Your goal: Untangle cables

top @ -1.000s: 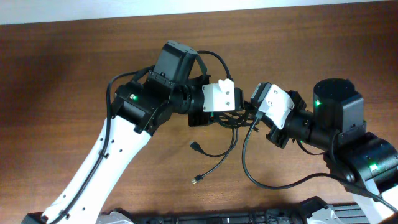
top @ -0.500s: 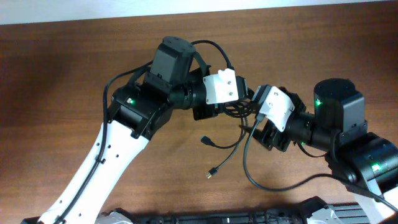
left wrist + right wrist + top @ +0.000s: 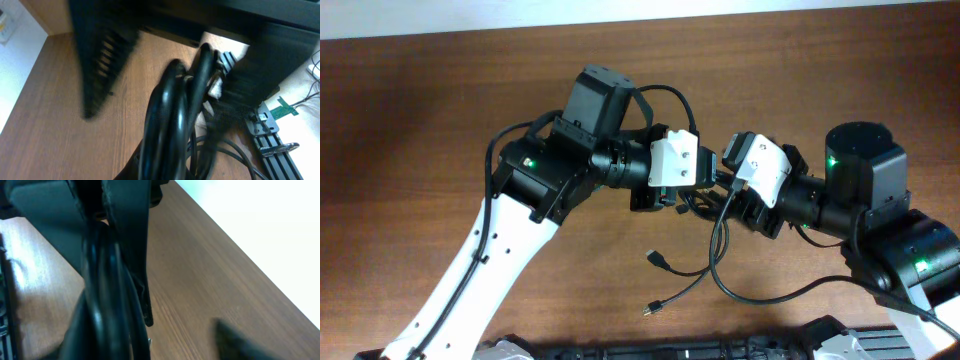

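Loose cables (image 3: 715, 250) shifted | left gripper (image 3: 182, 70) clamped on them | right gripper (image 3: 97, 235) still closing

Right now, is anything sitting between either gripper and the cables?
Nothing visible does. In each wrist view the cables run directly between the fingers of the left gripper and of the right gripper, with no other object in the gap.

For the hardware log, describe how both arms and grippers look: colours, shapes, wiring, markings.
Both arms mix white shells with black joint housings carrying green lights. The left arm has a white link with a thick black wire looping beside it; the right arm has a black cylindrical joint. Each wrist ends in a white block. The left gripper and right gripper have black fingers.
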Action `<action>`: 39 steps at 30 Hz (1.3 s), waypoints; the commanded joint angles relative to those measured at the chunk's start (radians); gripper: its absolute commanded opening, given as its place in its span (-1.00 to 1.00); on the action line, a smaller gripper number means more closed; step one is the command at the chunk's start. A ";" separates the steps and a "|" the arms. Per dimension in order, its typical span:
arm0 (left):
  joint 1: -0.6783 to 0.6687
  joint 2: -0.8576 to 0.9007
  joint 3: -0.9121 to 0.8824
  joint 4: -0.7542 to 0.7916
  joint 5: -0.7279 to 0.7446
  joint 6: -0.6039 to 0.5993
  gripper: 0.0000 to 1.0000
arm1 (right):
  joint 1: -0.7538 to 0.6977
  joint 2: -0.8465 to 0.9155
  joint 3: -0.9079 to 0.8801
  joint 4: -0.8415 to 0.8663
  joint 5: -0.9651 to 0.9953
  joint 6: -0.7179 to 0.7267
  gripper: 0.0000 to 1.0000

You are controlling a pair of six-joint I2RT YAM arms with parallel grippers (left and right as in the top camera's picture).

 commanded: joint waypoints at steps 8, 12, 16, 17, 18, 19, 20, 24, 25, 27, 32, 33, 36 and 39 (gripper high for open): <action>0.002 -0.034 0.021 0.040 0.044 0.030 0.98 | 0.001 0.003 0.001 0.003 0.011 0.008 -0.92; 0.002 -0.056 0.021 0.050 -0.122 -0.098 0.98 | 0.000 0.003 0.001 0.014 0.077 0.042 -0.92; 0.002 -0.100 0.021 0.050 -0.335 -0.238 0.98 | 0.000 0.003 0.001 0.064 0.171 0.149 -0.92; 0.002 -0.115 0.021 0.050 -0.380 -0.273 0.98 | 0.000 0.003 0.001 0.079 0.203 0.185 -0.92; 0.002 -0.130 0.021 0.049 -0.411 -0.294 0.98 | 0.000 0.003 0.001 0.091 0.231 0.214 -0.92; 0.002 -0.143 0.021 0.049 -0.419 -0.297 0.98 | 0.000 0.003 0.001 0.097 0.248 0.232 -0.92; 0.002 -0.163 0.021 0.049 -0.418 -0.297 0.98 | 0.000 0.003 0.001 0.102 0.246 0.236 -0.92; 0.002 -0.198 0.021 0.049 -0.461 -0.312 0.98 | 0.000 0.002 0.001 0.111 0.247 0.265 -0.92; 0.002 -0.202 0.021 0.051 -0.479 -0.327 0.98 | 0.000 0.002 0.001 0.118 0.246 0.280 -0.92; 0.002 -0.203 0.021 0.055 -0.493 -0.354 0.98 | 0.000 0.002 0.002 0.125 0.244 0.301 -0.92; 0.002 -0.183 0.021 0.086 -0.493 -0.455 0.98 | 0.000 0.002 0.002 0.147 0.164 0.301 -0.92; 0.002 -0.178 0.021 0.095 -0.493 -0.473 0.98 | 0.000 0.002 0.002 0.150 0.155 0.301 -0.92; 0.002 -0.159 0.021 0.136 -0.492 -0.535 0.98 | 0.000 0.002 0.002 0.151 0.132 0.302 -0.92; 0.002 -0.136 0.021 0.172 -0.446 -0.562 0.96 | 0.001 0.002 0.002 0.156 0.115 0.306 -0.92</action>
